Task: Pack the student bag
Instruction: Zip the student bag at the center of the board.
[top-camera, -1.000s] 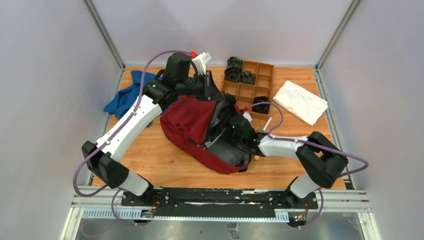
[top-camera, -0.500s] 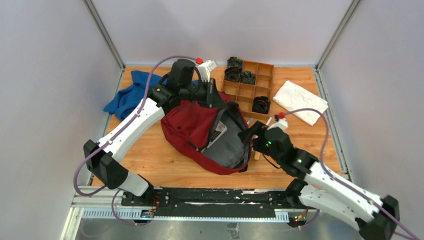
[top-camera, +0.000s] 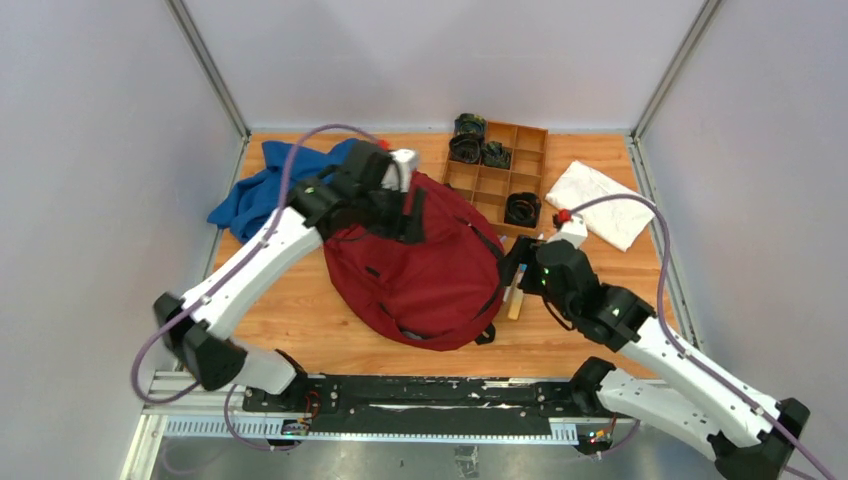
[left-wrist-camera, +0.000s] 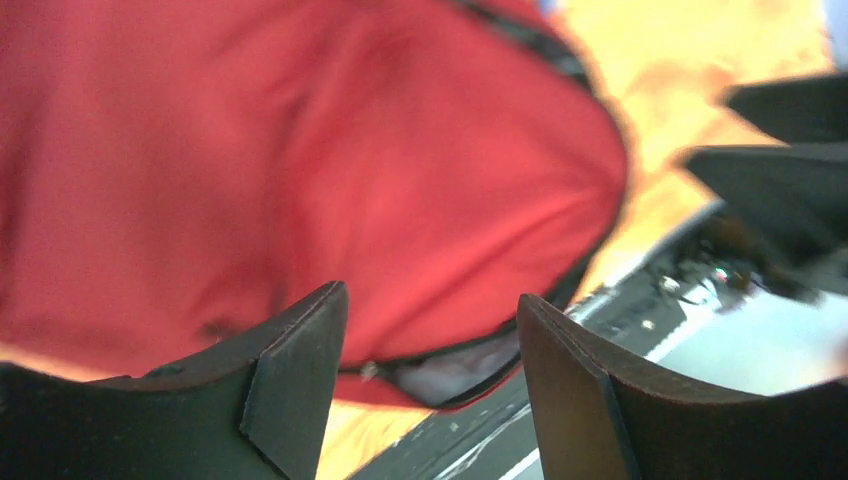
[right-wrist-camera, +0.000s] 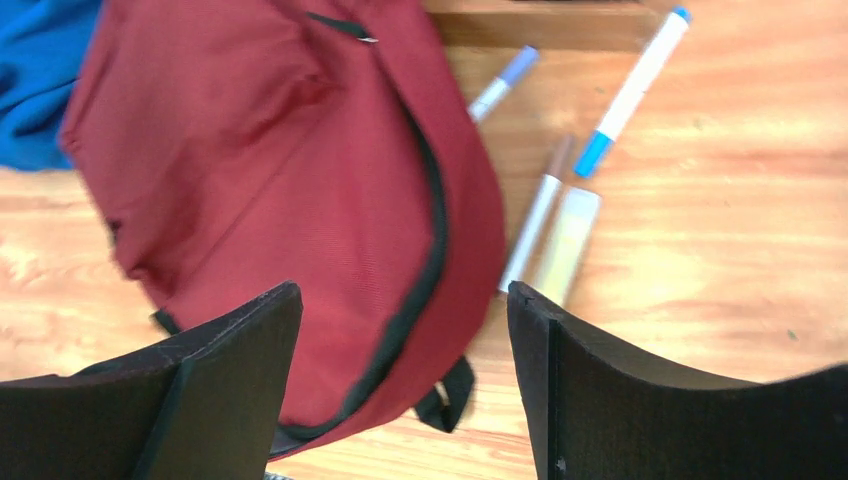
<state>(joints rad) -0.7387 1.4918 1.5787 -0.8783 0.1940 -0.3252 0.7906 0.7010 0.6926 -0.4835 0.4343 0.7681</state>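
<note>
The student bag (top-camera: 415, 265), dark red with black zippers, lies flat in the middle of the table with its flap down. My left gripper (top-camera: 410, 210) hovers over the bag's far edge, open with nothing between its fingers; in the left wrist view my left gripper (left-wrist-camera: 430, 300) looks down on the bag (left-wrist-camera: 300, 150), where a zipper gap (left-wrist-camera: 450, 370) shows something pale inside. My right gripper (top-camera: 515, 262) stands open and empty just right of the bag. The right wrist view has my right gripper (right-wrist-camera: 403, 290) above the bag's (right-wrist-camera: 270, 150) right edge.
Several pens lie right of the bag: a blue-capped marker (right-wrist-camera: 630, 95), a silver pen (right-wrist-camera: 535, 225) and a yellowish stick (right-wrist-camera: 565, 245). A wooden divided tray (top-camera: 497, 180) with dark coils stands at the back. A white cloth (top-camera: 600, 203) lies back right, a blue cloth (top-camera: 265, 190) back left.
My left gripper opened and let go of the bag's flap, which dropped shut. My right arm pulled out of the bag and swung to its right side.
</note>
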